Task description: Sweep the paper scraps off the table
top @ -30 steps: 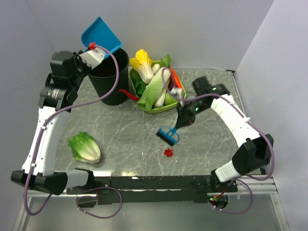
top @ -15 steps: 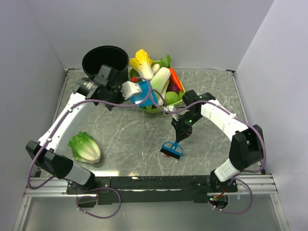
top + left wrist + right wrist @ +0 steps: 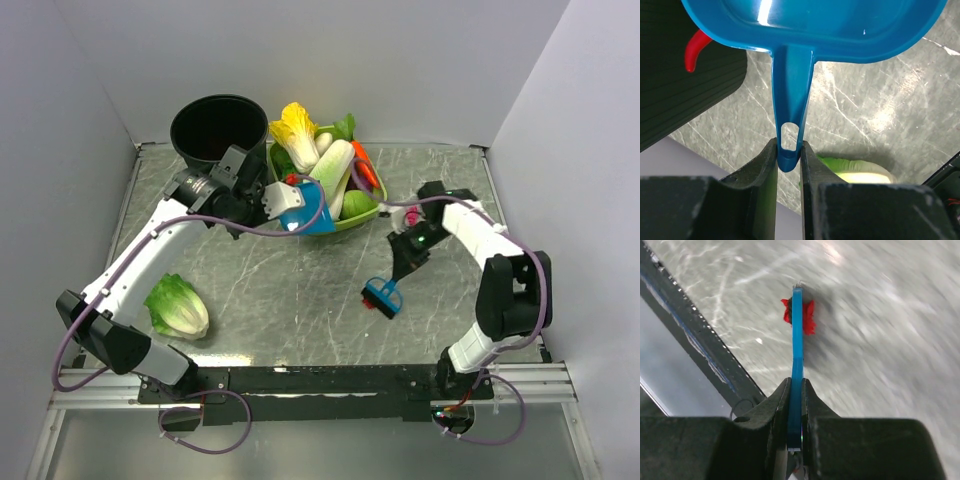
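My left gripper [image 3: 272,200] is shut on the handle of a blue dustpan [image 3: 306,209], held low by the green basket; in the left wrist view [image 3: 789,150] the pan [image 3: 815,25] looks empty. My right gripper [image 3: 407,256] is shut on a blue brush [image 3: 383,296] whose head rests on the table [image 3: 280,280]. In the right wrist view [image 3: 796,385] the brush blade [image 3: 797,340] stands on a red paper scrap [image 3: 808,320], which sticks out on both sides. In the top view the brush partly hides that scrap. Another scrap shows by my right gripper.
A black bin [image 3: 218,130] stands at the back left. A green basket [image 3: 362,212] of vegetables sits behind the dustpan. A red chili [image 3: 692,50] lies by the bin. A lettuce [image 3: 178,305] lies front left. The table's metal front rail [image 3: 695,335] runs close to the brush.
My left arm brought the dustpan from above the bin down to beside the basket. My right arm lowered the brush onto the red scrap, then moved it right.
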Available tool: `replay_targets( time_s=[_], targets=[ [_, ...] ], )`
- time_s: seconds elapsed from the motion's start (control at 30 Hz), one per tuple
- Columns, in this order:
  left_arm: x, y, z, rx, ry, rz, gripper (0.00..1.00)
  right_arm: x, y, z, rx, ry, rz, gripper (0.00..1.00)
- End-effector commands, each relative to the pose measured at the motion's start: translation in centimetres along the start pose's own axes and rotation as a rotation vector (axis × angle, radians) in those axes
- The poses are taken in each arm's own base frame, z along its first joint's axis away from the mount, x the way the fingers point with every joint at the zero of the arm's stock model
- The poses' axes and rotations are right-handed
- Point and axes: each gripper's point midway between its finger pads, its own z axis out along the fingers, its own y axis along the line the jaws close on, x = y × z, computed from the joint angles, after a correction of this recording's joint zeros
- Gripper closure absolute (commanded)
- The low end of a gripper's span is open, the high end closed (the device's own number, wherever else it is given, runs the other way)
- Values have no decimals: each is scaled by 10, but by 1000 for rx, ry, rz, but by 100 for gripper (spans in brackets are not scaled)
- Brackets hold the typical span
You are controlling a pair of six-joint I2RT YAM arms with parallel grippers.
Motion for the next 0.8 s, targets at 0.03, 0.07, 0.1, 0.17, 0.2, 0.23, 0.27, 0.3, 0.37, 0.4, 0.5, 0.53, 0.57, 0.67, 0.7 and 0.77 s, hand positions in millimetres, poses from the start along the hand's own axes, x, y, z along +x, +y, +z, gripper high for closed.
replay_targets(
  time_s=[0.03,0.07,0.1,0.17,0.2,0.23,0.27,0.3,0.37,0.4,0.5,0.53,0.57,0.67,0.7,0.77],
  targets=[
    [3,-30,-7,70,-14,105,99,6,-2,-51,90,-59,-21,100],
    [9,-40,0,95,6,138,99,6,2,-63,92,-87,-15,100],
    [8,-45,0,97,-7,163,99,-3,5,-73,96,-132,-36,100],
    [15,-63,11,111,31,244,99,-8,1,-88,132,-170,-6,100],
    [17,-67,12,105,36,266,99,-16,-2,-98,151,-196,-11,100],
    [16,-78,19,114,35,305,99,-20,-3,-103,152,-213,-3,100],
    [17,-82,22,115,36,324,99,-22,-11,-107,156,-225,23,100],
    [17,-85,24,114,42,345,99,-29,-16,-116,174,-254,23,100],
    [18,-93,30,124,50,378,99,-36,-30,-122,195,-273,50,100],
    [20,-94,31,128,57,387,99,-44,-44,-132,249,-310,39,100],
    [26,-97,34,140,75,420,99,-49,-83,-145,425,-305,8,100],
    [31,-100,37,148,86,429,99,-66,-105,-157,537,-350,-74,100],
    [32,-100,37,144,83,440,99,-65,-124,-165,651,-317,-100,100],
    [39,-106,41,161,98,460,99,-88,-158,-178,847,-265,-280,100],
    [40,-108,42,168,98,459,99,-97,-167,-184,895,-262,-318,100],
    [40,-112,43,179,90,453,99,-114,-184,-192,966,-247,-346,100]
  ],
)
